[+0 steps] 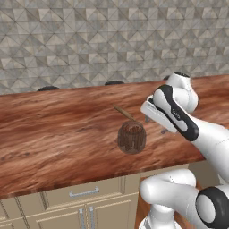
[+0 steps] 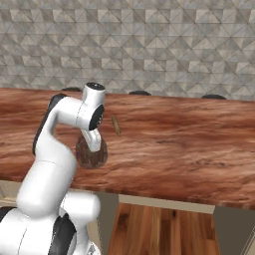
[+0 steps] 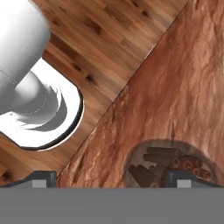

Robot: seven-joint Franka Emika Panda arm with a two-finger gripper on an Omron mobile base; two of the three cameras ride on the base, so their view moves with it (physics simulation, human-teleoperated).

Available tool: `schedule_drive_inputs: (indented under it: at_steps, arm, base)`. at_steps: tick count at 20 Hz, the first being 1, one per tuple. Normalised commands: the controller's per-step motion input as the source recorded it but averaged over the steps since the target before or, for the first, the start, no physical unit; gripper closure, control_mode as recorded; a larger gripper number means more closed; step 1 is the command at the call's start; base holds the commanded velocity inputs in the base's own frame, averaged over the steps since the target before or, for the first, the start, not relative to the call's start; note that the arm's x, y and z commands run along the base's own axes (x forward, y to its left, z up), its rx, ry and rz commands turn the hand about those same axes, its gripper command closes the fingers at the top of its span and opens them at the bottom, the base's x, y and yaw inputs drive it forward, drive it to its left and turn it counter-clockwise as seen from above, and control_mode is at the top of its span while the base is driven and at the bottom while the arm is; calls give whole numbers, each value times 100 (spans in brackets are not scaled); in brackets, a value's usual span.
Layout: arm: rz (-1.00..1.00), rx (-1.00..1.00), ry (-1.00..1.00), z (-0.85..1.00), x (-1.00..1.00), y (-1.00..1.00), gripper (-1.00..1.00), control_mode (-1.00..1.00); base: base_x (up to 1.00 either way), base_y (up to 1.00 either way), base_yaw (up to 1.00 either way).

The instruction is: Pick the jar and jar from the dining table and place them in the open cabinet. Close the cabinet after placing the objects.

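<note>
Now you see the tool [image 3: 112,177] spread wide apart, poised above the jar [image 1: 132,137] of brown sticks, standing near the table [image 1: 53,134] front edge, nothing gripped.

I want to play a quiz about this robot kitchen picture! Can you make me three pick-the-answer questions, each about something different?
1. Where is the squat clear glass jar of brown sticks?
A. on the reddish-brown wooden dining table
B. on the floor
C. in a drawer

2. What colour is the arm?
A. green
B. white
C. red

3. How do the gripper's jaws stand?
A. open
B. shut on the jar
C. shut on nothing

Answers: 1 A, it stands on the wood top; 2 B, its shells are white; 3 A, the tips sit wide apart.
</note>
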Motion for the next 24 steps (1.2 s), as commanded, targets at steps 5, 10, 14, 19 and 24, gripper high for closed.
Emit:
schedule_drive_inputs:
  at_steps: [5, 10, 14, 19, 24]
  arm:
    - [13, 0, 6, -27, 47, 0, -100, -100]
    - [13, 0, 4, -31, 40, 0, -100, -100]
    - [13, -1, 2, -37, 26, 8, -100, -100]
    - [13, -2, 0, -38, 24, 9, -100, -100]
    - [12, -3, 0, -33, 29, 3, -100, -100]
  base:
    - [0, 0, 0]
    - [0, 0, 0]
    - [0, 0, 0]
    - [0, 0, 0]
    - [0, 0, 0]
